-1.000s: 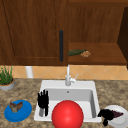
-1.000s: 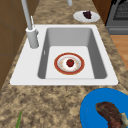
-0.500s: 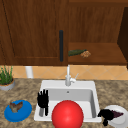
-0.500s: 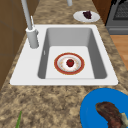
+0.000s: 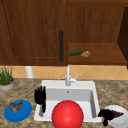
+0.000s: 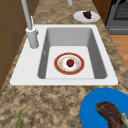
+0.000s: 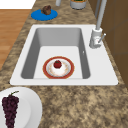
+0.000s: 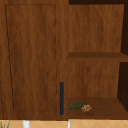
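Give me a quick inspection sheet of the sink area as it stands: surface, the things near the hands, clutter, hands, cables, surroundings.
Surface: speckled stone counter around a white sink.
Things at hand: white plate with dark grapes at the right hand; red-rimmed plate in the basin with a small red fruit on it.
Clutter: blue plate with a brown food piece; potted plant; large red ball in the front view.
Hands: left hand at the sink's left edge, fingers straight up; right hand at the white plate's rim, fingers curled.
Cables: nothing seen.
Surroundings: faucet; wooden cabinet door shut; open shelf with a green vegetable and a brown lump.
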Controlling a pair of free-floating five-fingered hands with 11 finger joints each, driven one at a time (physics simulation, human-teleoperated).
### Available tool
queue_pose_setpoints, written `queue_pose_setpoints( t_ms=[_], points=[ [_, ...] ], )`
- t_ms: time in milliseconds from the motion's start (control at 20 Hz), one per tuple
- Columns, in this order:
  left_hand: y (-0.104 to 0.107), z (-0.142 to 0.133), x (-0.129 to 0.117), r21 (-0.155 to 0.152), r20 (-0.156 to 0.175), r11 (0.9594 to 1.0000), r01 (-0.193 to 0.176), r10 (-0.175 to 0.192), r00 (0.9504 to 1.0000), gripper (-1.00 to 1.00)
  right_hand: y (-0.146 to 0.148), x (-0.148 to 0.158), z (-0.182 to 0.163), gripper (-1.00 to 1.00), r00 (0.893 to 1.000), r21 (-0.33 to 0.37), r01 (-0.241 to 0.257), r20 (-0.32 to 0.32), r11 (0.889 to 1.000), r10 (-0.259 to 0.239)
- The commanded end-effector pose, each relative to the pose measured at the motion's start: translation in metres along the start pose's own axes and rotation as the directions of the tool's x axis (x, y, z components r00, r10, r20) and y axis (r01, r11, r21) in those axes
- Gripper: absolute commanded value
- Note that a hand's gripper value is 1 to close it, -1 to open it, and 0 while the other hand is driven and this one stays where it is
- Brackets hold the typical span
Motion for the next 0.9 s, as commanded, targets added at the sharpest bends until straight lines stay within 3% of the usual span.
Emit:
queue_pose_setpoints(
  t_ms=[0,150,850],
  points=[
    [0.004,-0.001,0.003,0.126,-0.064,0.9919,-0.011,0.019,0.9978,-1.0,0.0,0.0,0.0,0.0,1.0,0.0,0.0,0.0,1.0,0.0],
    [0.003,-0.004,0.002,0.133,-0.048,0.9911,-0.008,0.014,0.9987,-1.0,0.0,0.0,0.0,0.0,1.0,0.0,0.0,0.0,1.0,0.0],
    [0.002,-0.015,0.004,0.178,-0.044,0.9839,0.012,-0.004,0.999,-1.0,0.0,0.0,0.0,0.0,1.0,0.0,0.0,0.0,1.0,0.0]
  ],
)
